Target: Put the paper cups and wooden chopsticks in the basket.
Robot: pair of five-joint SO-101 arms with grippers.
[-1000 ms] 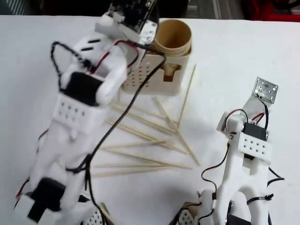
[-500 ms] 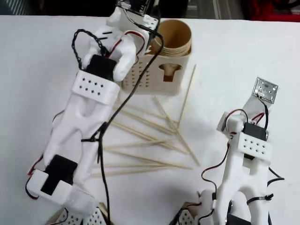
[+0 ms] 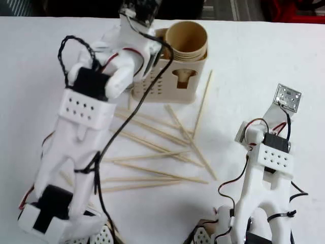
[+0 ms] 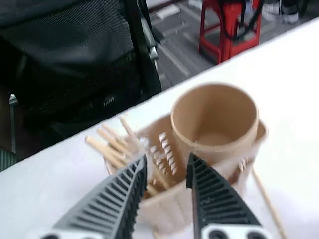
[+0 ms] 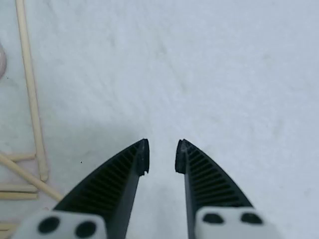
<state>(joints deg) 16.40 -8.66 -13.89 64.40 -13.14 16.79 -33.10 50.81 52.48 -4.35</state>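
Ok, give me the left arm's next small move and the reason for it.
Probably lift the left end effector clear of the basket and swing it toward the loose chopsticks on the table. Its jaws stand open and empty above the basket, which already holds the paper cups and a bundle of chopsticks.

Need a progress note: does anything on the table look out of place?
Yes: many wooden chopsticks lie scattered and crossed on the table beside the basket, not in it. The paper cups sit in the basket.
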